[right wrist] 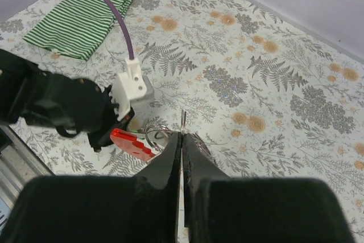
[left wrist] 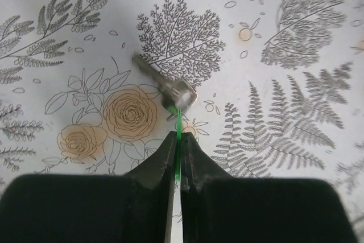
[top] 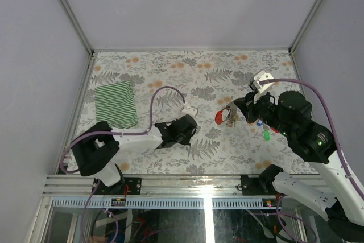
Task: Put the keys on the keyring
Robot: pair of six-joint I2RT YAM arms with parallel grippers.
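Note:
In the left wrist view my left gripper (left wrist: 178, 136) is shut on the thin green head of a key (left wrist: 168, 86). The key's metal blade points away over the floral tabletop. From above, the left gripper (top: 190, 124) sits left of the keyring (top: 220, 117). The keyring's red loop (right wrist: 132, 142) and metal ring (right wrist: 154, 135) hang at my right gripper (right wrist: 182, 135). That gripper is shut on a thin metal strip of the keyring. More keys, one with a green head (top: 265, 135), lie on the table beside the right arm.
A green striped cloth (top: 115, 104) lies flat at the table's left side. The left arm's wrist and purple cable (right wrist: 122, 21) stand close to the left of the keyring. Grey walls enclose the table on three sides.

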